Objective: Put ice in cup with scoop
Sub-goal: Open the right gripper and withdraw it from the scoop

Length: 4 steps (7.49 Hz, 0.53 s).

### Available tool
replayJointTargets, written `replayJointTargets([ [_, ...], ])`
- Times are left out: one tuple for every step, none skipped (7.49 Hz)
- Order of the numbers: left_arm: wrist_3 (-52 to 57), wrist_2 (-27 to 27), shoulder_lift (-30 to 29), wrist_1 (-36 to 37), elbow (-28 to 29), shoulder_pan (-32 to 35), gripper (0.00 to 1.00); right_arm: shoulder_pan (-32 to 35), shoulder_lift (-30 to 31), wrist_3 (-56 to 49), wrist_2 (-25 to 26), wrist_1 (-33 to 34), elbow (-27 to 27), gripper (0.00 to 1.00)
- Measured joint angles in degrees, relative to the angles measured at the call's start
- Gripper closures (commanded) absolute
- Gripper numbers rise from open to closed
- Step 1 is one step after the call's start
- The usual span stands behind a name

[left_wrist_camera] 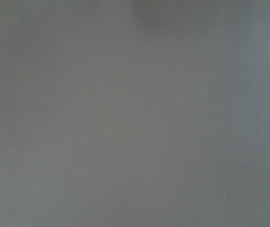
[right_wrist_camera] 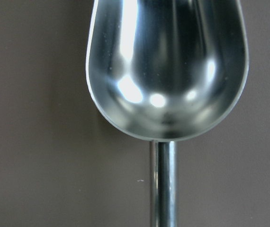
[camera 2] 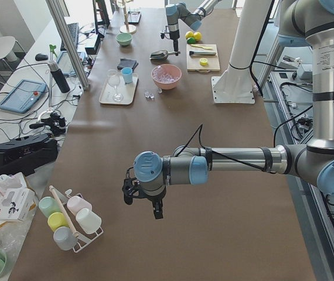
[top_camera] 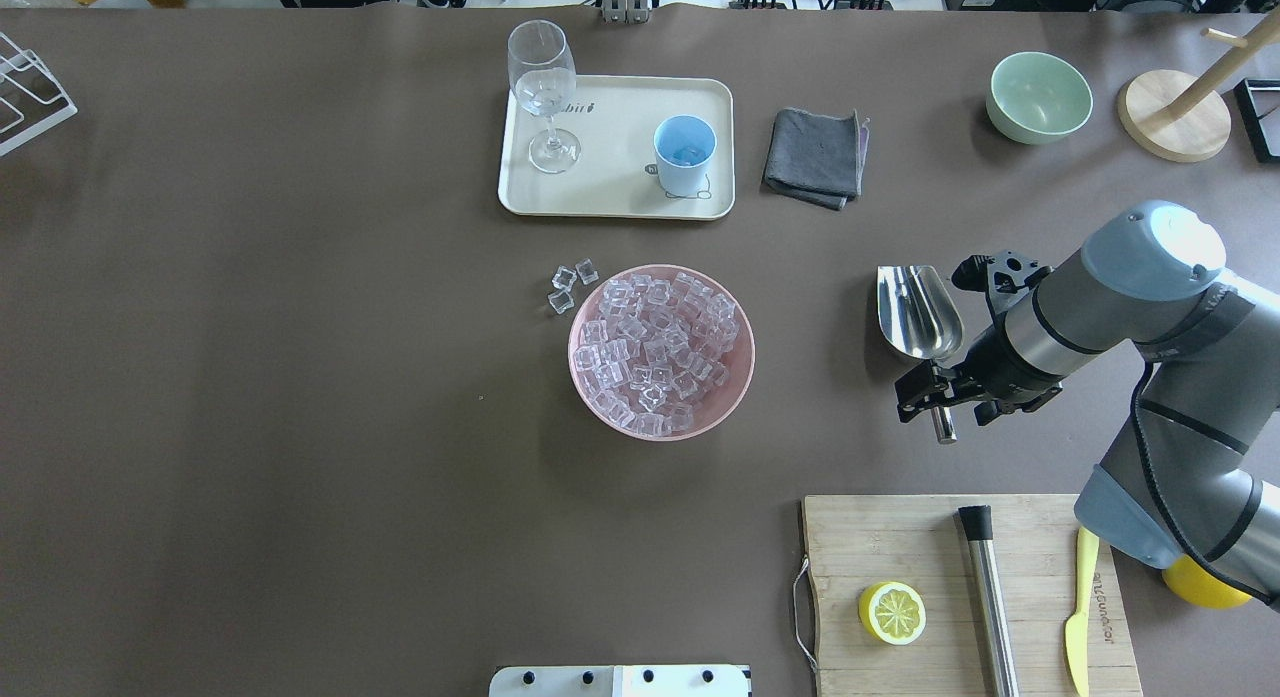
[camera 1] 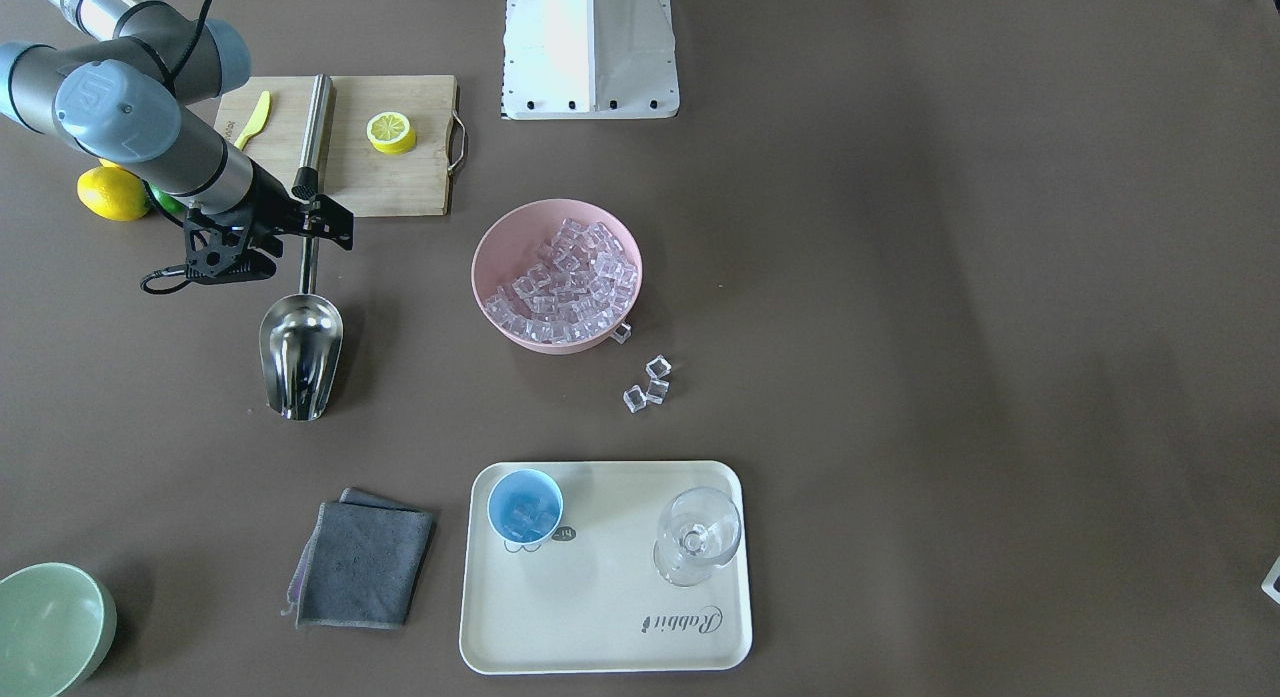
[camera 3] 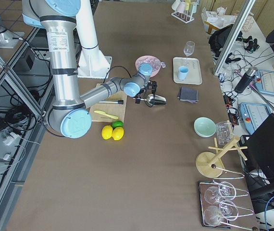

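Note:
The steel scoop (camera 1: 300, 352) lies empty on the table to the right of the pink bowl (top_camera: 735, 377), and it fills the right wrist view (right_wrist_camera: 168, 66). My right gripper (top_camera: 942, 402) is down over the scoop's thin handle with a finger on each side, and it looks open. The ice (top_camera: 660, 347) is heaped in the pink bowl, and three loose cubes (top_camera: 570, 285) lie beside it. The light-blue cup (top_camera: 685, 152) stands on the cream tray (top_camera: 610, 177) with some ice in it. My left gripper (camera 2: 146, 202) hovers far down the table; I cannot tell its state.
A stemmed glass (top_camera: 543, 87) shares the tray. A grey cloth (top_camera: 815, 157) and a green bowl (top_camera: 1038, 97) lie beyond the scoop. A cutting board (top_camera: 900, 537) nearby holds a lemon half (top_camera: 892, 613), a steel rod (top_camera: 988, 597) and a yellow knife (top_camera: 1080, 617).

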State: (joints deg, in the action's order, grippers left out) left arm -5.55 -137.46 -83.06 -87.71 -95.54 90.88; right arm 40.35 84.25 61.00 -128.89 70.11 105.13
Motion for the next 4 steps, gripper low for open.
replayJointTargets([
  [0.01,0.0,0.0,0.0,0.0,0.0,0.02,1.25,-0.08,-2.41,-0.03,4.76,3.04,0.01],
  [-0.02,0.0,0.0,0.0,0.0,0.0,0.02,2.53,-0.15,-4.96,0.04,9.23,6.04,0.01],
  [-0.05,0.0,0.0,0.0,0.0,0.0,0.02,4.05,-0.15,-7.26,0.18,12.5,8.52,0.01],
  [-0.03,0.0,0.0,0.0,0.0,0.0,0.02,6.05,-0.18,-10.26,0.36,15.2,10.18,0.01],
])
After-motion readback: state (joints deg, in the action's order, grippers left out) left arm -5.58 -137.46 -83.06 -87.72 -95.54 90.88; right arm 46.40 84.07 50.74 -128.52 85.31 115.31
